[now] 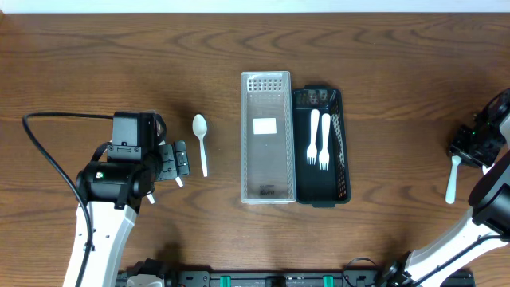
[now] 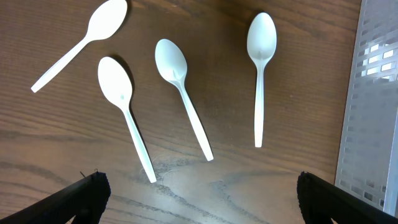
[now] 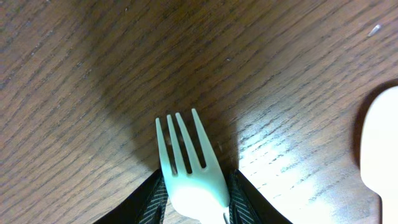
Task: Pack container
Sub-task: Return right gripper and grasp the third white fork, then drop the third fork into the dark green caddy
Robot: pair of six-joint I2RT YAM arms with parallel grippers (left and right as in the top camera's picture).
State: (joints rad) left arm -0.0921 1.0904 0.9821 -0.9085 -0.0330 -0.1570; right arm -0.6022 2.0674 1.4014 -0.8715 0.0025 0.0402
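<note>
Container (image 1: 267,171) of clear perforated plastic is lying mid-table, long and rectangular, touching a black mesh basket (image 1: 344,151) on its right, which is holding two white forks (image 1: 319,139). At the right edge the right gripper (image 3: 196,196) is closing on a smooth plastic fork (image 3: 186,168) between black fingers. The left gripper (image 2: 221,196) is hanging with its fingers wide apart over glossy white spoons (image 2: 180,93).

At the lower left of the overhead view, the left arm (image 1: 100,239) is a smooth white link capped by rounded black joint housings, one bearing a small green light (image 1: 101,169). A thin black cable (image 1: 68,116) loops from its boxy black wrist block (image 1: 131,135). The right arm (image 1: 490,187), at the right edge, has the same white shell. The fingers (image 2: 87,199) are matte black.
</note>
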